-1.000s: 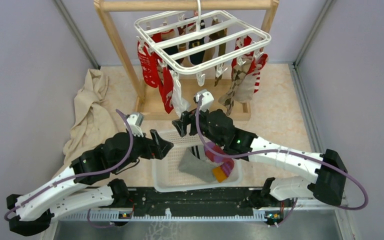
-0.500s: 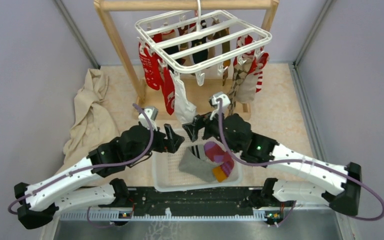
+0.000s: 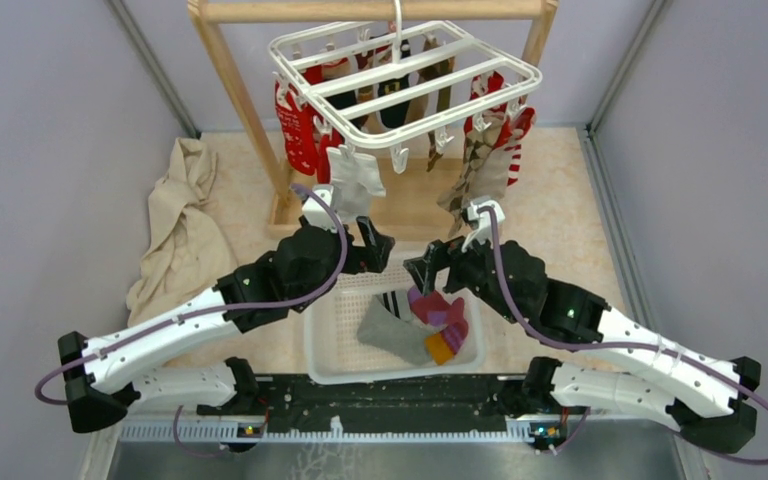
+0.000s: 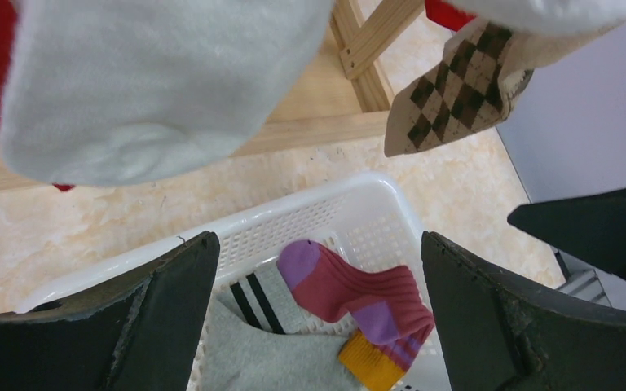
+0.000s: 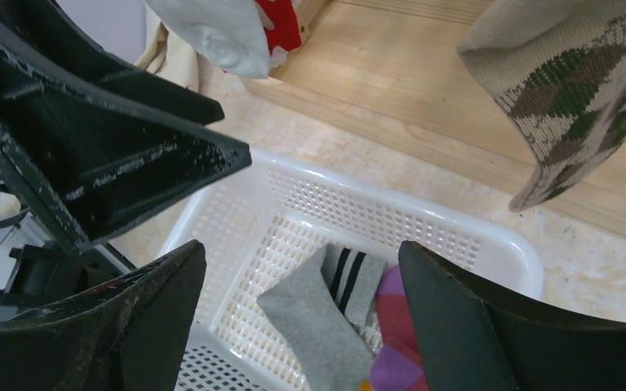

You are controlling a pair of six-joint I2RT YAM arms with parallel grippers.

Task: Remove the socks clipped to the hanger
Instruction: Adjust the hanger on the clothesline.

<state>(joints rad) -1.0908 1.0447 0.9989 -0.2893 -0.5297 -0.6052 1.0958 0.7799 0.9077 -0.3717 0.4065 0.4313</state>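
Observation:
The white hanger [image 3: 405,75] hangs from a wooden frame with several socks clipped under it: red ones [image 3: 300,130], a white one [image 3: 355,185], an argyle one [image 3: 475,165] and a black one with a buckle [image 3: 392,95]. My left gripper [image 3: 375,248] is open just below the white sock [image 4: 155,90], with nothing between its fingers [image 4: 171,309]. My right gripper [image 3: 428,268] is open and holds nothing. It hovers over the basket, below the argyle sock [image 5: 570,98]. In the right wrist view the left gripper [image 5: 130,163] sits close on the left.
A white mesh basket [image 3: 325,340] near the arm bases holds a grey sock [image 3: 395,335] and a magenta sock [image 3: 440,310]. The wooden frame's post [image 3: 250,110] and base board [image 3: 410,205] stand behind it. A beige cloth [image 3: 180,230] lies at the left wall.
The left arm has reached forward and right, up to the white sock. The right arm has swung right, away from the white sock, and its jaws have opened wider.

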